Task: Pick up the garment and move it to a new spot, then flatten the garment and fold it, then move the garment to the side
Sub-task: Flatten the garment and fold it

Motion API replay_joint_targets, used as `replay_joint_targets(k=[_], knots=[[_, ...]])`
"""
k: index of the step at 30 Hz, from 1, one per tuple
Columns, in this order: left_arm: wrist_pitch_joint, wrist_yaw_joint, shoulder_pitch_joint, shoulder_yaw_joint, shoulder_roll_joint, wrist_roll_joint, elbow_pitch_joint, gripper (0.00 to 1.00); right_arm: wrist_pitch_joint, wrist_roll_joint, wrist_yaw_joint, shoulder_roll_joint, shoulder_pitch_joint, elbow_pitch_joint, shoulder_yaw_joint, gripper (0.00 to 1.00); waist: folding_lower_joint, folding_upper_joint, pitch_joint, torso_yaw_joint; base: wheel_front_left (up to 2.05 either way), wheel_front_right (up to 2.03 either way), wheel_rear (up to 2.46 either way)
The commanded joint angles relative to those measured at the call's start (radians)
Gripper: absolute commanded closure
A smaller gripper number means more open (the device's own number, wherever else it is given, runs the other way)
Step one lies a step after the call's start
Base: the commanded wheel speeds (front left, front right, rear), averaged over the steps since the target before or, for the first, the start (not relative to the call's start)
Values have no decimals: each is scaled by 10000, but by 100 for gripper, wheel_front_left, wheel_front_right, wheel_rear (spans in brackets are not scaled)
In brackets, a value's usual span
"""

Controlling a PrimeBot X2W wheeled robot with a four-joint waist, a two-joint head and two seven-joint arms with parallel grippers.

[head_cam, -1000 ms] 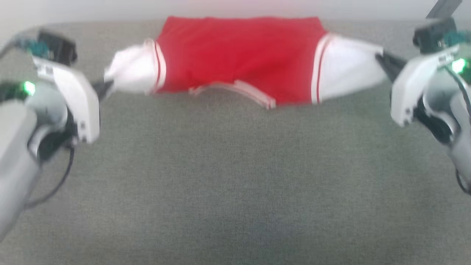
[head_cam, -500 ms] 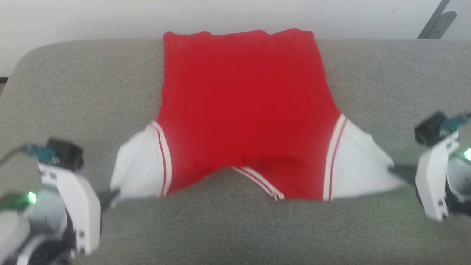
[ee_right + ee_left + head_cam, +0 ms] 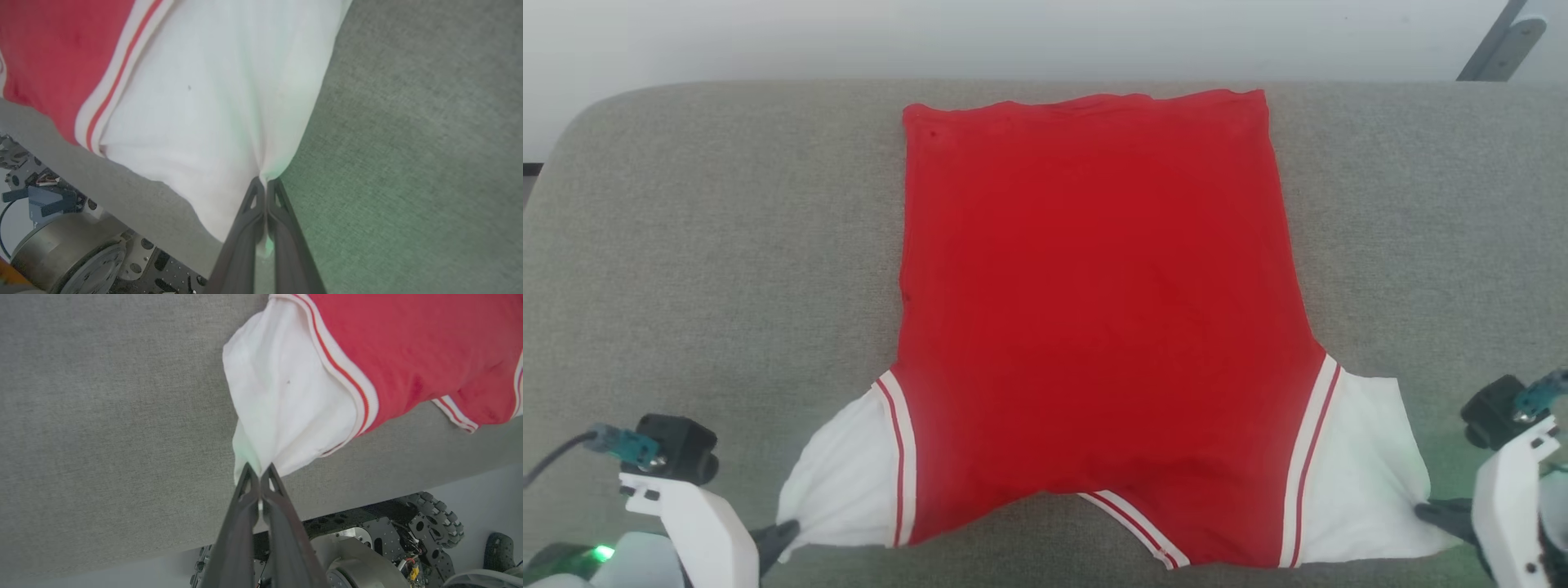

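garment [image 3: 1094,327] laid out on the counter [image 3: 727,245], collar end nearest the robot, hem toward the far edge. the left gripper [image 3: 783,539] is clenched on the tip of the white sleeve at the robot's left [image 3: 841,482]. the right gripper [image 3: 1429,514] is clenched on the tip of the other white sleeve [image 3: 1372,474]. each sleeve is drawn to a point where the dark fingers pinch it, with creases fanning back into the cloth.

progress, as judged: the garment appears to be in its new spot and is largely flat, so the flattening step looks near its end. the sleeves are not yet released, no fold has been made, and the move to the side remains.

materials: the body is a bright red soft knit, smooth apart from faint ripples along the hem and a slack dip at the neck, where a red-and-white striped band [image 3: 1131,523] curls up. matching stripe trim marks each sleeve seam. the body is roughly a rectangle, flaring toward the shoulders. the counter is covered in a grey, matte woven fabric and has rounded corners. the collar end of the garment lies close to its front edge.
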Motion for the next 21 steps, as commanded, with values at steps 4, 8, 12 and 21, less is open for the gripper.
replay_joint_targets(k=[4, 8, 12, 21], knots=[[-189, -381, -125, -159, -447, 270, 337, 100, -723, -1235, -15, 1119, 286, 1139, -305, 100, 0, -1, 82, -31, 0, 0, 0], [-223, -624, -408, -266, -759, 537, 577, 100, -957, -2146, -58, 1974, 237, 2090, -348, 0, 0, -1, 145, -64, 0, 0, 0], [-261, -747, -591, -364, -981, 675, 759, 100, -833, -2435, -66, 2122, 137, 2085, -599, 0, 0, -1, 144, -132, 0, 0, 0], [-339, -857, -783, -439, -1263, 924, 819, 100, -890, -2687, -8, 1760, -666, 331, -2791, 0, 0, -1, 395, -99, 0, 0, 0]])
